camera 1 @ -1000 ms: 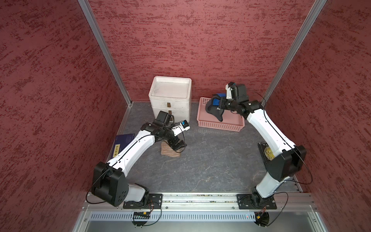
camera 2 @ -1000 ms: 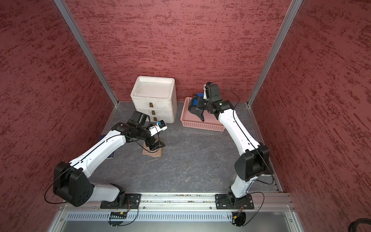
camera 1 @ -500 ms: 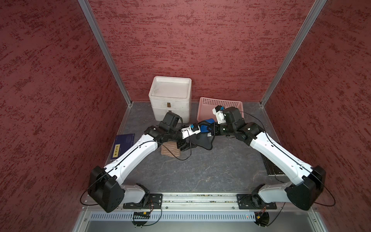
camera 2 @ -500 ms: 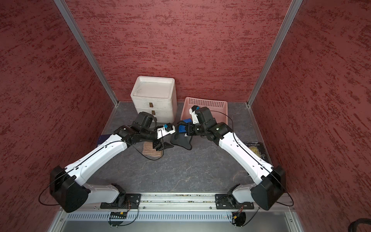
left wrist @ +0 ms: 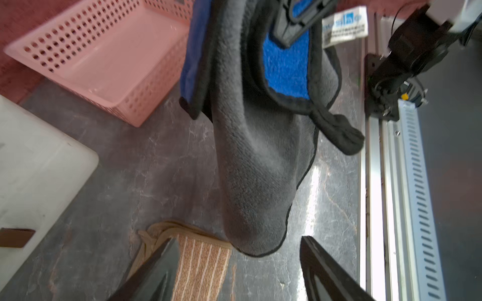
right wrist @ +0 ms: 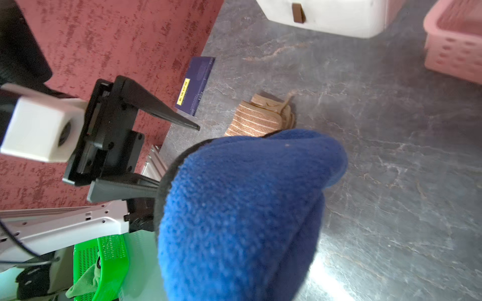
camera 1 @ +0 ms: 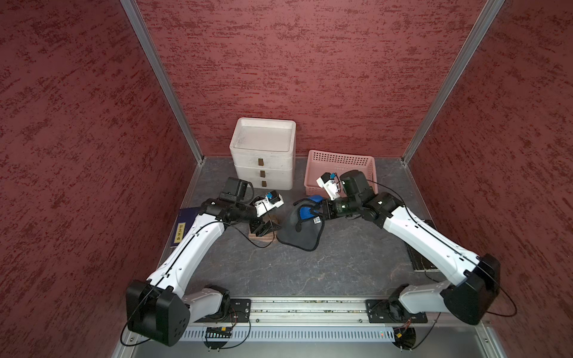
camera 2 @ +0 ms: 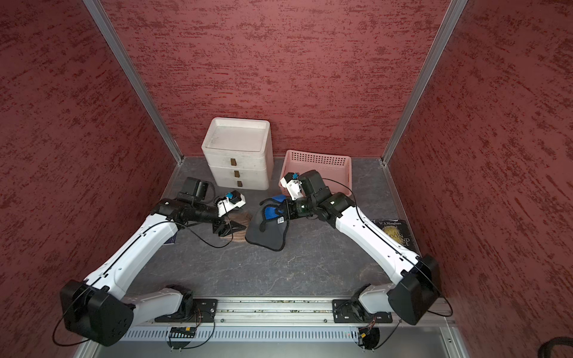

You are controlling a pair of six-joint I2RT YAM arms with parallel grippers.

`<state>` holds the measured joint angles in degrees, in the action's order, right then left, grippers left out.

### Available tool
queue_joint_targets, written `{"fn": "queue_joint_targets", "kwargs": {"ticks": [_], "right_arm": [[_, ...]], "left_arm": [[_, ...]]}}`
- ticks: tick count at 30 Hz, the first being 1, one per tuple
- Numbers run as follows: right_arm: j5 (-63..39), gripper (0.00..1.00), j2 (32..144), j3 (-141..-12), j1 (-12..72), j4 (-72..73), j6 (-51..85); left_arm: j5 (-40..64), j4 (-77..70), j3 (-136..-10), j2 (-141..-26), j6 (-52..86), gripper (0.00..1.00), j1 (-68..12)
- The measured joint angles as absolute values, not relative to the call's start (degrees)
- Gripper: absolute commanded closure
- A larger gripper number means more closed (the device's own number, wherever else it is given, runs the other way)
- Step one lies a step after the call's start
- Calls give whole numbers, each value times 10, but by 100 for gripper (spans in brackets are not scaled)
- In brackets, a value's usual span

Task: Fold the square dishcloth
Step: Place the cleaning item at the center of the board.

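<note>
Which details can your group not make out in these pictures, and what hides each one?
- Right wrist view: the dishcloth covers the tips of the right pincer.
- Left wrist view: the print on the label is blurred.
- In a top view: the right arm covers part of the title on the book.
- Both top views: the left pincer overlaps the striped cloth, hiding its folds.

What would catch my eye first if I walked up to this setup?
The grey and blue dishcloth draws the eye first, hanging at mid-table from the shut right gripper. Just beside it, the left gripper stands open over a folded striped brown cloth. Behind them, against the red back wall, sit a white drawer unit and a pink basket.
</note>
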<state>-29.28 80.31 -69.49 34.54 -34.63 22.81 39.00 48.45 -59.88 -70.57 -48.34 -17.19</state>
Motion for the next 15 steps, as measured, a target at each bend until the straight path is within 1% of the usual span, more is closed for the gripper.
{"fn": "queue_joint_targets", "kwargs": {"ticks": [1,2,3,4,5,6,7,9,13,15], "right_arm": [[-292,67,820,-670,337,-341,228],[-285,61,841,-644,327,-339,230],[-271,59,862,-620,317,-340,229],[-247,53,884,-593,306,-344,234],[-220,42,898,-573,300,-350,239],[-184,33,906,-552,294,-361,247],[-151,30,905,-537,289,-372,256],[-90,27,883,-524,288,-394,267],[39,30,779,-530,312,-422,296],[75,30,731,-531,345,-426,307]], "left_arm": [[370,483,-589,-718,-488,21,-185],[349,478,-579,-732,-491,21,-200],[328,471,-569,-746,-495,21,-214],[304,462,-560,-765,-498,22,-230],[285,454,-553,-784,-500,22,-242],[264,447,-548,-806,-502,24,-255],[249,440,-546,-827,-503,25,-264],[225,430,-546,-863,-505,26,-277],[208,422,-547,-882,-513,26,-284],[206,417,-547,-879,-520,27,-284]]}}
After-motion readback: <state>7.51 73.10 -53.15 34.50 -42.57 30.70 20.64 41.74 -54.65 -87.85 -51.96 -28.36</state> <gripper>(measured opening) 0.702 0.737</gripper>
